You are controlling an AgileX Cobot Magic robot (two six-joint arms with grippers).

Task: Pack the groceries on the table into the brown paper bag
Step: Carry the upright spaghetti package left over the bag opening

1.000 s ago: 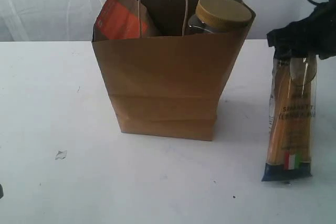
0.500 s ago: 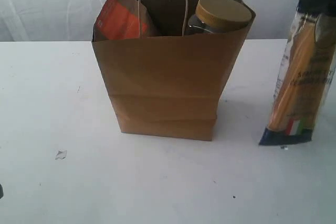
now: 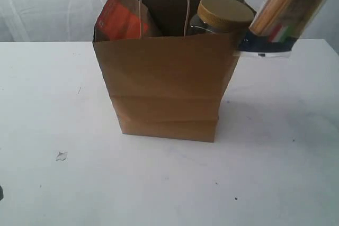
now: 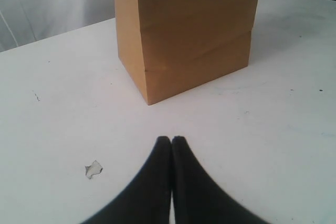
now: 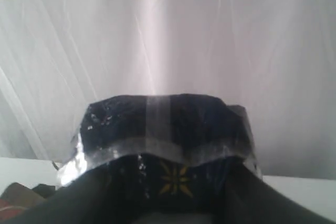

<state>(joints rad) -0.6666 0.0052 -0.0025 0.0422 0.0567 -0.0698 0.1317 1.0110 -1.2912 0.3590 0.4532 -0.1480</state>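
The brown paper bag (image 3: 169,78) stands upright mid-table (image 3: 47,104); the left wrist view shows its lower part (image 4: 189,30). From its mouth stick out the brown pouch with the orange-red panel (image 3: 123,17) and the tan-lidded clear jar (image 3: 225,13). In the air at the upper right, the long spaghetti packet (image 3: 286,6) hangs tilted, its dark blue end just off the bag's top right corner. My right gripper (image 5: 170,182) is shut on the packet's upper end; it is outside the exterior view. My left gripper (image 4: 171,141) is shut and empty, low over the table in front of the bag.
A small pale scrap (image 3: 61,156) lies on the table front left of the bag, close to my left fingertips (image 4: 93,169). A white curtain (image 5: 157,35) hangs behind the table. A few dark specks dot the tabletop.
The spaghetti packet has risen from standing on the table at the right and swung up and left, tilting, until its lower end is level with the bag's top. The left gripper has not moved.
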